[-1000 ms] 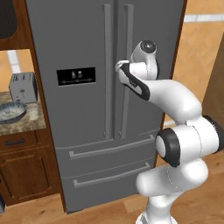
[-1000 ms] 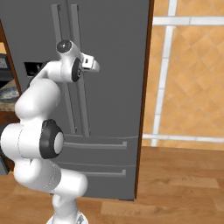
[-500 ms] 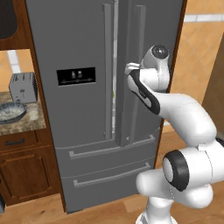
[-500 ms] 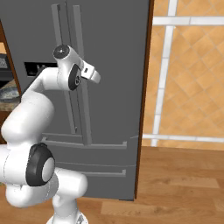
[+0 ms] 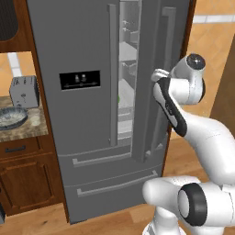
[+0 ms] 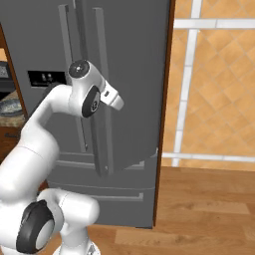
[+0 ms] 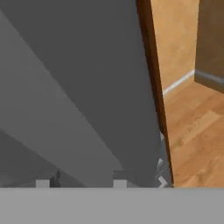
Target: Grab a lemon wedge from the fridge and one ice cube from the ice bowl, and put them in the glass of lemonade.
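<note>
Fridge [image 5: 78, 55] right door ajar, my gripper [image 5: 158, 75] at its handle [image 5: 169, 27]; can't tell jaw state/hold. Risk: hand slips off, door swings shut.

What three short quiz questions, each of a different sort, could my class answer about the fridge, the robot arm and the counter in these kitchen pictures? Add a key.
1. True or false: the right door of the fridge stands partly open, with lit shelves showing in the gap.
2. Which appliance stands on the counter beside the fridge? A. kettle B. toaster C. blender
3. Fill in: the grey-blue bowl sits in front of the ____.

Key: 1 true; 2 B; 3 toaster.
</note>
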